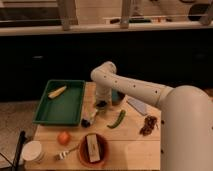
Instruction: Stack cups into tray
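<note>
One two-finger gripper (101,104), fingers closed, hangs over the wooden table (132,145) just right of one bright green rectangular plastic tray (62,111); any grasp cannot be told. One teal-blue round cup (118,96) stands behind the arm, outside the tray.

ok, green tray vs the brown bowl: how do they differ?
The tray is rectangular and bright green; the bowl is round and reddish-brown. The tray is much bigger and sits at the table's left; the bowl sits at the near edge. The tray holds a yellow item, the bowl a tan block. Both rest on the wooden table. The gripper, shut, is down right of the tray.
</note>
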Tool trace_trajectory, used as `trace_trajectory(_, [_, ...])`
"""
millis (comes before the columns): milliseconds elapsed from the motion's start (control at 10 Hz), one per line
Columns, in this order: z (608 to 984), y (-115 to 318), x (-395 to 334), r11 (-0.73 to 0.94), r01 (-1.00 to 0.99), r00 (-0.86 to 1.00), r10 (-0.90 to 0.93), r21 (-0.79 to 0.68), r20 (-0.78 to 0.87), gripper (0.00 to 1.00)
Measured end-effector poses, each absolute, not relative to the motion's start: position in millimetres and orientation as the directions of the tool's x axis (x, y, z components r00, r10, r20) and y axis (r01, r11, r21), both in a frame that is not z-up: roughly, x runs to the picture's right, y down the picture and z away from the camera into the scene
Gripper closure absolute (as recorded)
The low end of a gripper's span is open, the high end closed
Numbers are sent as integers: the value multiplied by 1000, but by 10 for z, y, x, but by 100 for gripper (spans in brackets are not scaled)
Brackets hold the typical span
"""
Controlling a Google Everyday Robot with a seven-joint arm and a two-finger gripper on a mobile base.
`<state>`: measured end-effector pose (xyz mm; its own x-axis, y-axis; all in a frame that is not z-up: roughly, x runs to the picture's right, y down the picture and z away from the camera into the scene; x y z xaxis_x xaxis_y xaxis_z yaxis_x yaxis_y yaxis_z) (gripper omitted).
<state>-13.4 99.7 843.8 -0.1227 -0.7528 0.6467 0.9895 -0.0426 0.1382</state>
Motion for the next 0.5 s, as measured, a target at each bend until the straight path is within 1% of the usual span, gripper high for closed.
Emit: trace_trajectory(500, [8307, 912, -359, -49, 987, -138, -748, 154, 649, 100])
